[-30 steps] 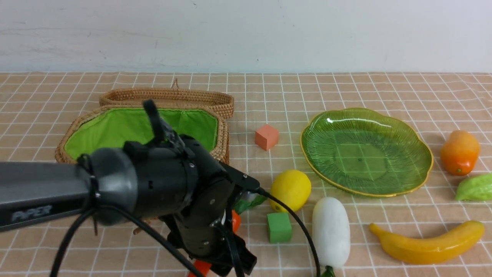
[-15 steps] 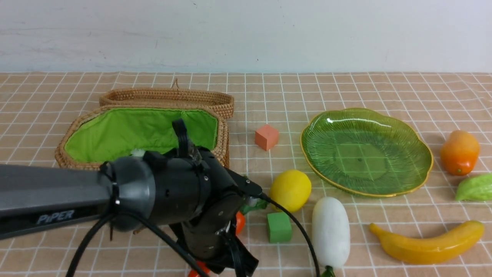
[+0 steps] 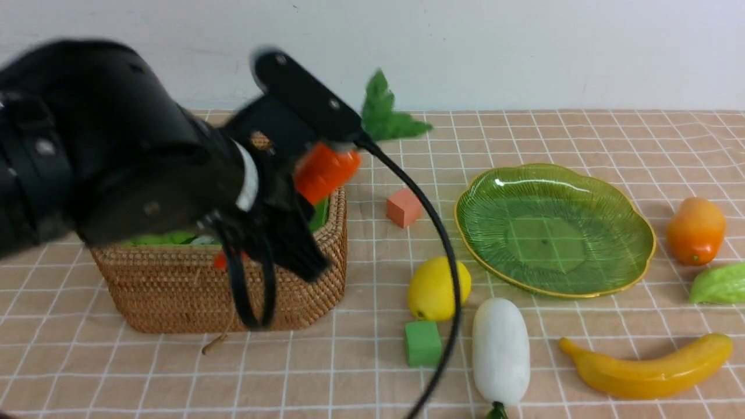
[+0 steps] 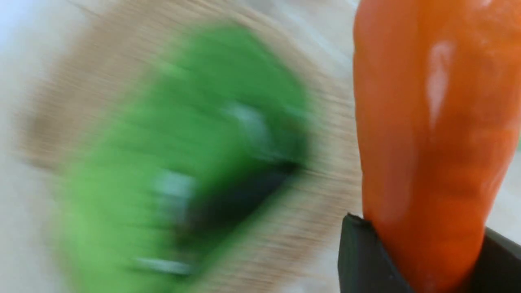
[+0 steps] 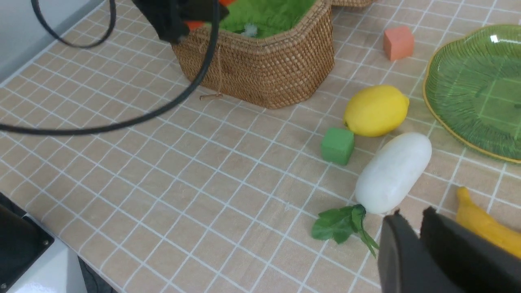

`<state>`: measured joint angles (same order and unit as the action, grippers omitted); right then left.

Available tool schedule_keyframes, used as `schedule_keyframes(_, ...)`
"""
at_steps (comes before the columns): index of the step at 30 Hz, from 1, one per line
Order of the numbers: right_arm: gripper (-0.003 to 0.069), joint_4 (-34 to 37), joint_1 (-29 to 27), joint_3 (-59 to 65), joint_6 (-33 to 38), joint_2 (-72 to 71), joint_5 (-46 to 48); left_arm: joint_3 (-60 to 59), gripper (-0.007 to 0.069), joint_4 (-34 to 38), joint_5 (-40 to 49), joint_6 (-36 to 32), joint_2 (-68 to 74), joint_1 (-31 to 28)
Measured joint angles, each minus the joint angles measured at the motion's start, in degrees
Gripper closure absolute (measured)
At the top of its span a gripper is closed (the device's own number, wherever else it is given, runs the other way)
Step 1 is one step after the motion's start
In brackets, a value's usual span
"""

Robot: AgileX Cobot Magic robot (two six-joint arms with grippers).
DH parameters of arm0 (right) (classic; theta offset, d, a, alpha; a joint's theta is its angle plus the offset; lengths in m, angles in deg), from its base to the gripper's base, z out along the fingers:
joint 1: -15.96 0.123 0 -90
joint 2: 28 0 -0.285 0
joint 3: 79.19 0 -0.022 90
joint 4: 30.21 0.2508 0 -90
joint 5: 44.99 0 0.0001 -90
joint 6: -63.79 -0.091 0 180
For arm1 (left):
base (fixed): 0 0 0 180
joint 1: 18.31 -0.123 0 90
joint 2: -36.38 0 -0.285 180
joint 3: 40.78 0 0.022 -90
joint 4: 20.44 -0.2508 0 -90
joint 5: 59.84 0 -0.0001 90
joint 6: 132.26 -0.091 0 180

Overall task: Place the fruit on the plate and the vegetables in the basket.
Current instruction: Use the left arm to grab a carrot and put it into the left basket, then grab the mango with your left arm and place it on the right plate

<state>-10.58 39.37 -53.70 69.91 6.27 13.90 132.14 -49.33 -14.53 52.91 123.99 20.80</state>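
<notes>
At the near edge of the tabletop (image 3: 174,372), the right wrist view shows the right gripper (image 5: 419,240) with its dark fingers (image 5: 397,260) drawn narrow and nothing between them, just beside the white radish (image 3: 500,349) and its leaves. Take the front view as a dial, with twelve pointing away from the robot. The green cube (image 3: 423,343) sits at the radish's nine o'clock and the banana (image 3: 646,368) at its three. The lemon (image 3: 433,289) rests just beyond the cube, at the cube's twelve. The wicker basket (image 3: 233,294) stands at the lemon's nine o'clock. Above the basket's right rim the left gripper (image 3: 308,174) holds the carrot (image 3: 329,166), its fingers (image 4: 362,256) clamped on the orange body and the green leaves pointing toward one o'clock. The green plate (image 3: 582,177) lies at the lemon's two o'clock and the salmon cube (image 3: 404,207) at its eleven. The mango (image 3: 695,230) sits at the plate's three o'clock, with the leafy vegetable (image 3: 719,283) at the mango's five.
</notes>
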Motion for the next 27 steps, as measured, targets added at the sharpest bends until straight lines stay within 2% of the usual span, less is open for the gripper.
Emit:
schedule_keyframes(2,0.0571,0.0,0.0,0.0,0.7,0.0,-0.1,1.4,0.0377,1.1,-1.0,-7.5,0.9,-4.3)
schedule_keyframes(3,0.0571,0.0,0.0,0.0,1.2,0.0,-0.2,2.3,0.0377,2.7,-2.1,-14.5,2.3,-7.9)
schedule_keyframes(4,0.0571,0.0,0.0,0.0,1.3,0.0,-0.2,2.4,0.0377,3.1,-2.3,-14.5,2.5,-8.4)
schedule_keyframes(7,0.0571,0.0,0.0,0.0,2.4,0.0,-0.4,2.8,0.0377,7.7,-3.0,-31.2,7.6,-15.4)
schedule_keyframes(10,0.0571,0.0,0.0,-0.1,2.5,0.0,-0.4,2.8,0.0377,8.4,-2.0,-38.4,11.2,-18.3)
schedule_keyframes(12,0.0571,0.0,0.0,-0.1,2.6,0.0,-0.4,2.8,0.0373,7.6,-1.9,-40.2,12.3,-18.7)
schedule_keyframes(14,0.0571,0.0,0.0,-0.1,2.6,0.0,-0.4,2.8,0.0353,7.0,-2.3,-40.3,12.4,-18.7)
schedule_keyframes(16,0.0571,0.0,0.0,-0.1,2.6,0.0,-0.4,2.8,0.0277,5.8,-3.1,-39.4,12.4,-18.7)
schedule_keyframes(17,0.0571,0.0,0.0,-0.1,2.6,0.0,-0.4,2.8,0.0269,5.7,-3.2,-39.3,12.4,-18.7)
schedule_keyframes(18,0.0570,0.0,0.0,-0.1,2.6,0.0,-0.4,2.9,0.0179,4.9,-3.5,-36.4,12.4,-18.7)
schedule_keyframes(20,0.0568,-0.3,0.0,-0.1,2.6,0.0,-0.4,2.9,0.0137,4.8,-3.2,-34.1,12.4,-18.7)
schedule_keyframes(22,0.0567,-1.3,0.0,-0.2,2.6,0.0,-0.4,2.9,0.0064,5.0,-1.0,-25.9,12.0,-18.7)
schedule_keyframes(24,0.0565,-2.9,0.0,-0.8,2.3,0.0,-0.3,2.9,0.0051,7.1,0.6,-17.6,11.4,-18.3)
schedule_keyframes(27,0.0562,-6.3,0.0,-2.5,0.5,0.0,0.4,3.3,0.0123,13.4,2.4,-7.1,10.0,-15.4)
